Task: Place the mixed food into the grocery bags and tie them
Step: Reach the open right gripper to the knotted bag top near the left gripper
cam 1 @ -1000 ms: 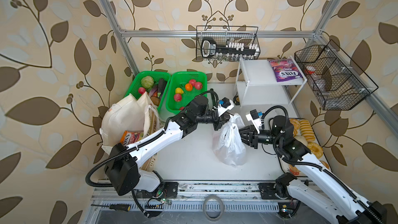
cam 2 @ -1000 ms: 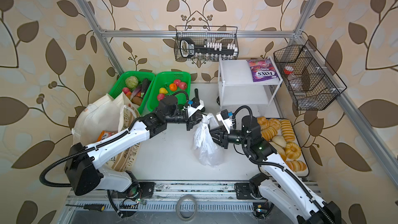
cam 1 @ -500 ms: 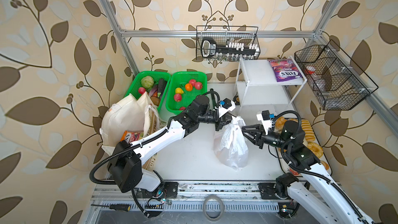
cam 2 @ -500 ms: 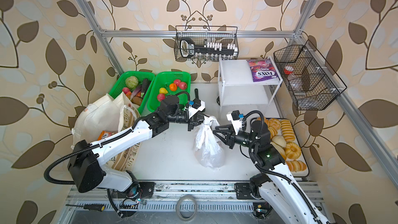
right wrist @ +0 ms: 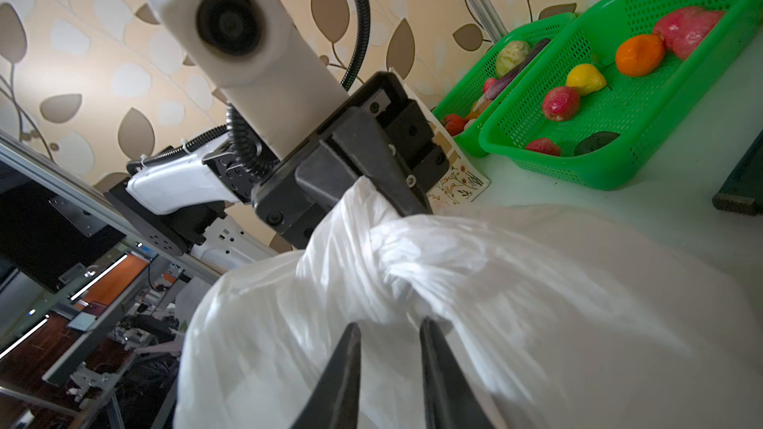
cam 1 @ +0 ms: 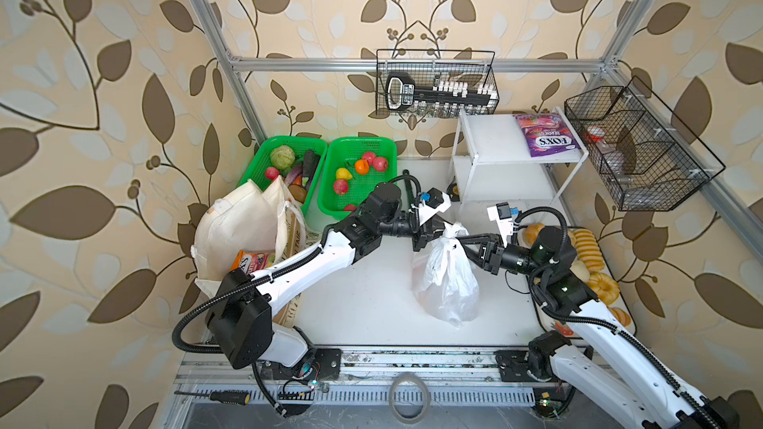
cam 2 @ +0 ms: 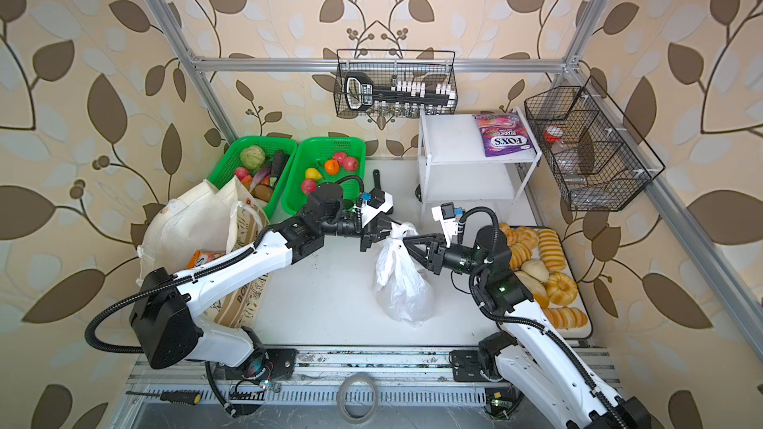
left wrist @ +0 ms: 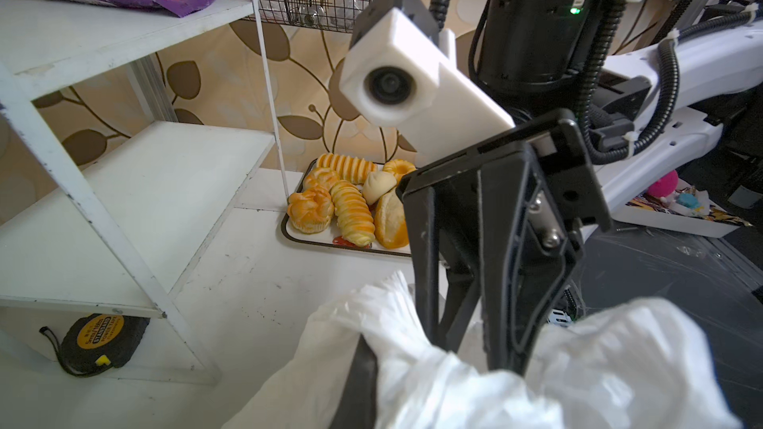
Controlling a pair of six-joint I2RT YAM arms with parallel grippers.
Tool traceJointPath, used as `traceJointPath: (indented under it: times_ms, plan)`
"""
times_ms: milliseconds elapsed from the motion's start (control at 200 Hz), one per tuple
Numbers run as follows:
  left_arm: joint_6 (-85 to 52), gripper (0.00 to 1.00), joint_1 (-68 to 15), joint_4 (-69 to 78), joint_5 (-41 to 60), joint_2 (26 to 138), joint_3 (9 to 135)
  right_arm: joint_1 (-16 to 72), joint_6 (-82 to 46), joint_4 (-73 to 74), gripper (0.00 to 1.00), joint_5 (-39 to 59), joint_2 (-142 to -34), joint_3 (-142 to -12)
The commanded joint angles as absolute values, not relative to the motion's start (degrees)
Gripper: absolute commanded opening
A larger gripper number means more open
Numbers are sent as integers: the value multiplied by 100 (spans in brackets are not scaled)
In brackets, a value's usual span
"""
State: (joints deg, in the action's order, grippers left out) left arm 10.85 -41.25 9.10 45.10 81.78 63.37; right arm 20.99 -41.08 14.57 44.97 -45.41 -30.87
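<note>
The white plastic grocery bag (cam 1: 448, 282) (cam 2: 402, 286) stands mid-table, its top twisted into a knot (right wrist: 396, 278). My left gripper (cam 1: 437, 229) (cam 2: 382, 233) (left wrist: 367, 348) is shut on the bag's bunched top beside the knot. From the opposite side my right gripper (cam 1: 460, 238) (cam 2: 406, 241) (right wrist: 390, 323) points at the knot, its fingertips apart and nothing pinched between them. The cream cloth tote (cam 1: 239, 224) slumps at the left with an orange pouch (cam 1: 252, 260) inside it. Toy fruits (cam 1: 361, 167) lie in a green basket. A purple snack packet (cam 1: 545, 134) lies on the shelf.
A second green basket (cam 1: 285, 158) holds vegetables. The white two-tier shelf (cam 1: 495, 146) stands at the back right, a tape measure (left wrist: 97, 340) under it. A tray of bread rolls (cam 1: 590, 249) sits beside the right arm. Wire baskets (cam 1: 636, 150) hang on the frame.
The right arm shifted slightly while its gripper stayed pointed at the bag's top. The top has drawn tighter into a knot. The left gripper kept its hold.
</note>
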Motion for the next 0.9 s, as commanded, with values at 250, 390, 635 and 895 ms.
traceJointPath:
  times_ms: [250, 390, 635, 895]
  plan:
    - [860, 0, -4122, 1281, 4955, 8147, 6310, 2101, -5000, 2803, 32, 4380, -5099, -2942]
    - [853, 0, -4122, 1266, 5001, 8174, 6342, 2102, -4989, 2995, 20, 4404, -5194, -2959]
    - [876, 0, -4122, 1207, 4892, 8174, 6332, 2106, -4642, 2564, 0, 4298, -5037, -2952]
    - [945, 0, -4122, 991, 4615, 8176, 6352, 2111, -3859, 1415, 0, 3845, -4508, -2986]
